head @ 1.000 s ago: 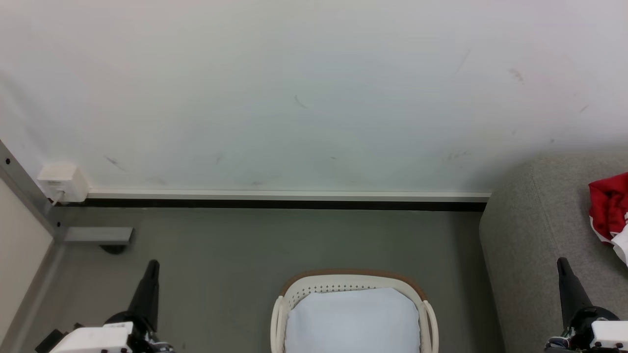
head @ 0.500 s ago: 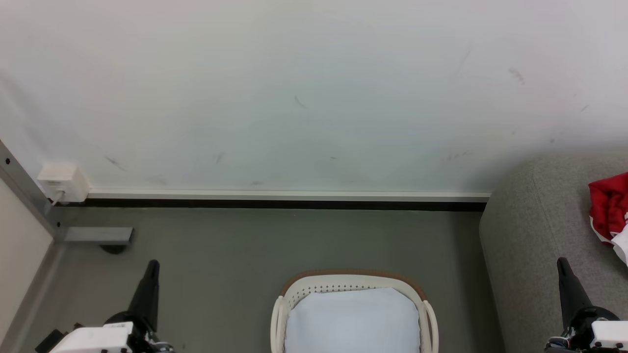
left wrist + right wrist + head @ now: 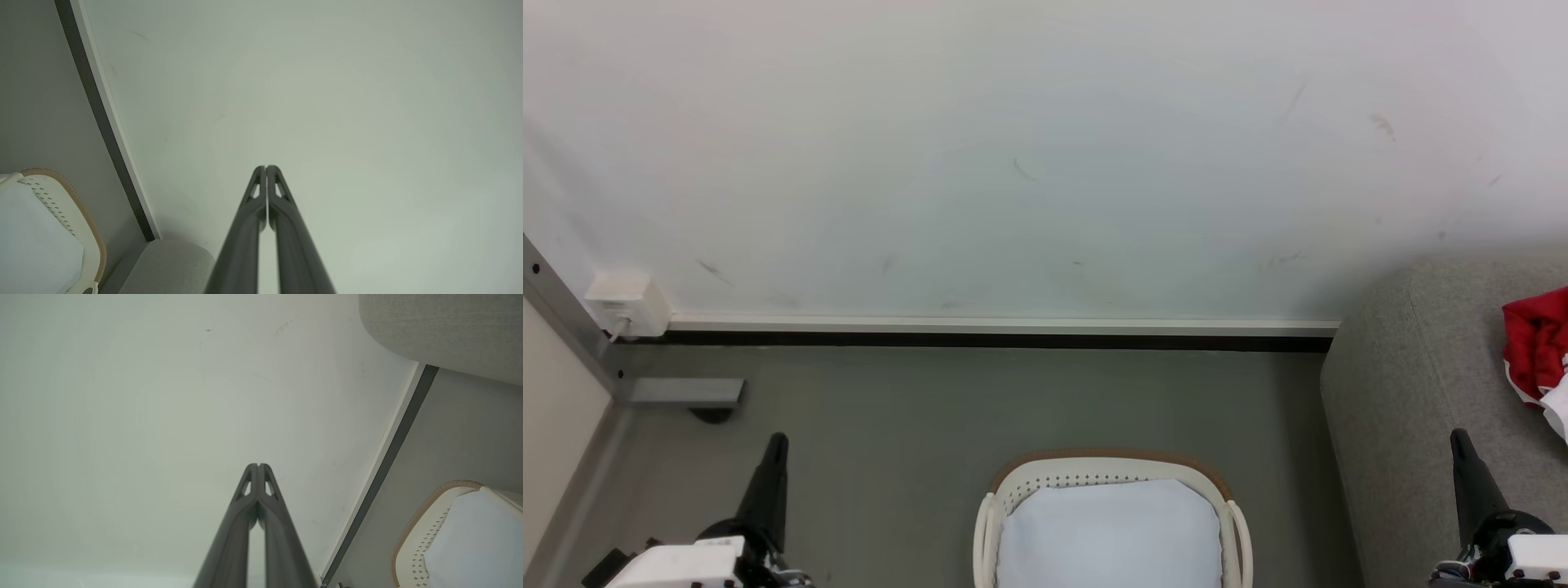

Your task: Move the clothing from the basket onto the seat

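The basket (image 3: 1107,457), white with a brown rim band, stands on the floor at the bottom centre, and a pale white surface fills its inside. Red clothing (image 3: 1534,343) with white trim lies bunched on the grey seat (image 3: 1413,392) at the right edge. My left gripper (image 3: 777,443) is shut and points up at the lower left, well clear of the basket. My right gripper (image 3: 1459,437) is shut over the seat's front, short of the clothing. In the wrist views, the left gripper (image 3: 266,167) and the right gripper (image 3: 258,465) both hold nothing, with the basket (image 3: 88,216) (image 3: 425,506) and seat (image 3: 163,265) (image 3: 441,326) off to the side.
A white wall with a dark baseboard (image 3: 996,339) runs behind the basket. A white wall box (image 3: 627,304) and a grey metal foot (image 3: 685,392) sit at the left, beside a slanted frame. Grey floor (image 3: 915,425) lies between the wall and the basket.
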